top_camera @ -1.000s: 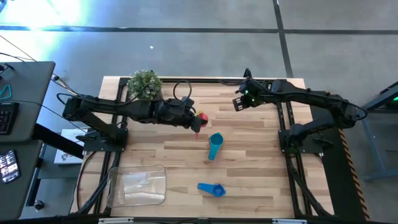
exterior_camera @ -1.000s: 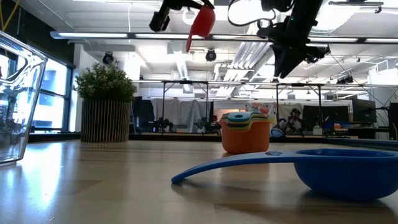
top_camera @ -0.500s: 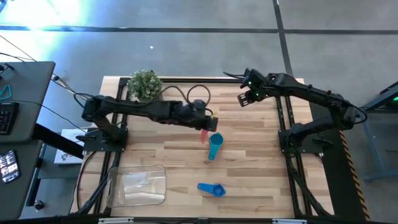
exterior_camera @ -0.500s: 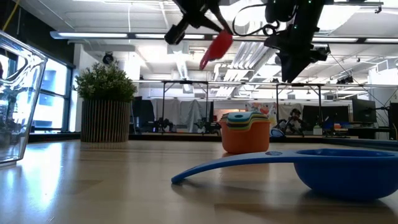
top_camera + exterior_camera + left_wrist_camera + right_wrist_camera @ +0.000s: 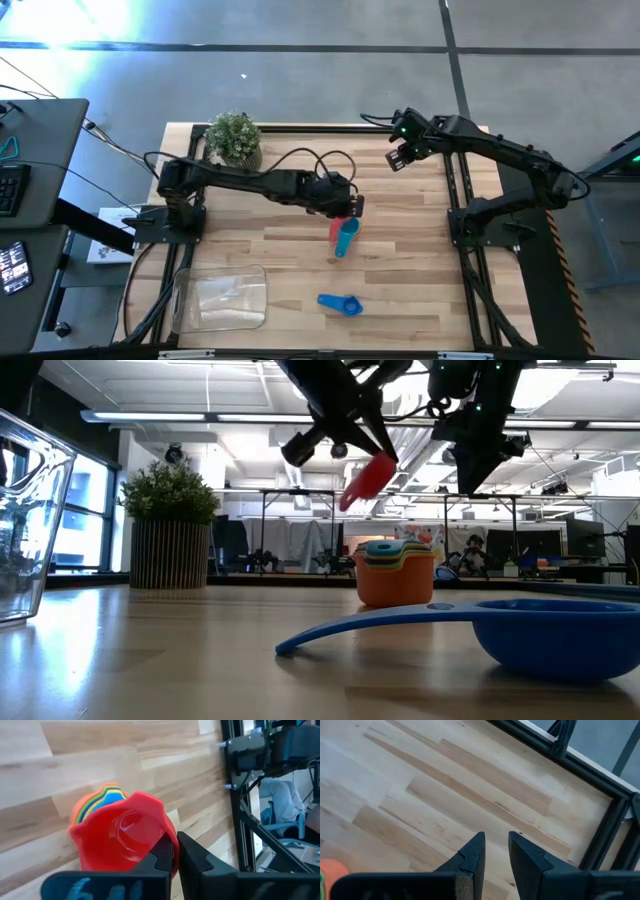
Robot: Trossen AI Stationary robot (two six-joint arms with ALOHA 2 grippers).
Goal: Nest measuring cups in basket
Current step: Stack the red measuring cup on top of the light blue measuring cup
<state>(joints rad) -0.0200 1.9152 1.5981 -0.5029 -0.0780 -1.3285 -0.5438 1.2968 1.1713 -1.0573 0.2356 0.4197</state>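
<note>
The left gripper's fingers are clamped on the red cup, seemingly by its rim, above the stacked cups.

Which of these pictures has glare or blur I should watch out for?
High view: bright glare washes the floor at top left. Low view: ceiling lights backlight both arms into silhouettes, and the near blue cup is soft. Left wrist view: the red cup looms large, slightly blurred.

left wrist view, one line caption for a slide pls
Left end effector carries a red measuring cup just above the nested cup stack on the wooden table.
</note>
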